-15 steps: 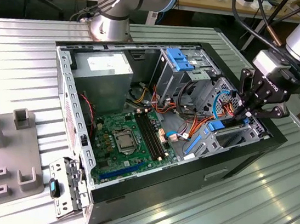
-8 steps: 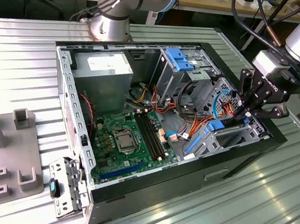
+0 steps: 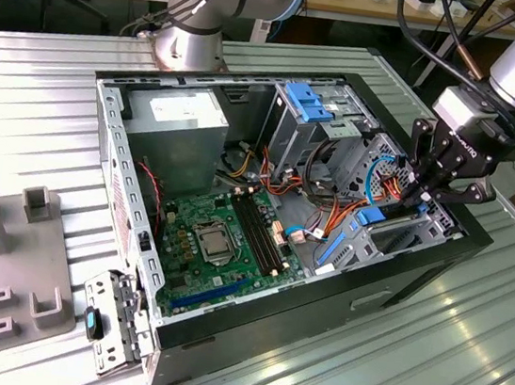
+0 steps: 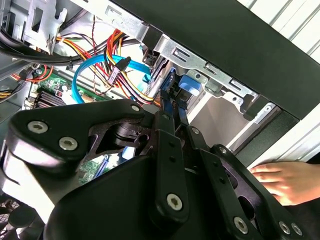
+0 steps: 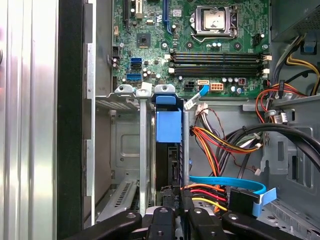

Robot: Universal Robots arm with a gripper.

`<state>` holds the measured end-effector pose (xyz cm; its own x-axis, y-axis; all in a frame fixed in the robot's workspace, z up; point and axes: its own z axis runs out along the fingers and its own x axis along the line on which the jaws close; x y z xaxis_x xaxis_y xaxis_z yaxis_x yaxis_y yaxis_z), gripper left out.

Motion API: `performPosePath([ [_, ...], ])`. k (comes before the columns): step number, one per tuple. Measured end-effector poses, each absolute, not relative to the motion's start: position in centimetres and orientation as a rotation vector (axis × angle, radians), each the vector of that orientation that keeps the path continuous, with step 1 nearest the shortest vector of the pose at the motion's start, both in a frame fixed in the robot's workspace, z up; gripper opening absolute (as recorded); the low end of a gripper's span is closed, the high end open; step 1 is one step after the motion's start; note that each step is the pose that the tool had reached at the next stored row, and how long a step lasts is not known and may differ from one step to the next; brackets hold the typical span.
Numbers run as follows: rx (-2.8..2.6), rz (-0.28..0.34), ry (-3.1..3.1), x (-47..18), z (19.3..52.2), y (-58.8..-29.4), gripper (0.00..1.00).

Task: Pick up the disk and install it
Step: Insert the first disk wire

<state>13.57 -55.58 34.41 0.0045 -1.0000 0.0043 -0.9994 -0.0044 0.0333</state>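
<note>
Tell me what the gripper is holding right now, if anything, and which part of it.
The gripper is shut on the disk, clamped at the end nearest the wrist. The disk stands on edge in the case's drive bay.

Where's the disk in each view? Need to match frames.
Exterior view: the disk stands on edge in the case's bay at the exterior view's right, just below the gripper.
Second wrist view: the disk's blue carrier sits just past the fingers, by the metal bay rail.
First wrist view: the disk is upright in the bay slot, between gripper and motherboard.
Shared landmark: the green motherboard.
</note>
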Motion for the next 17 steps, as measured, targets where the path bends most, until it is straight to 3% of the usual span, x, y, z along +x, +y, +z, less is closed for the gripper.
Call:
performPosePath([
  [17,2.201,-0.033,-2.204,13.58,34.70,-55.58,0.17],
])
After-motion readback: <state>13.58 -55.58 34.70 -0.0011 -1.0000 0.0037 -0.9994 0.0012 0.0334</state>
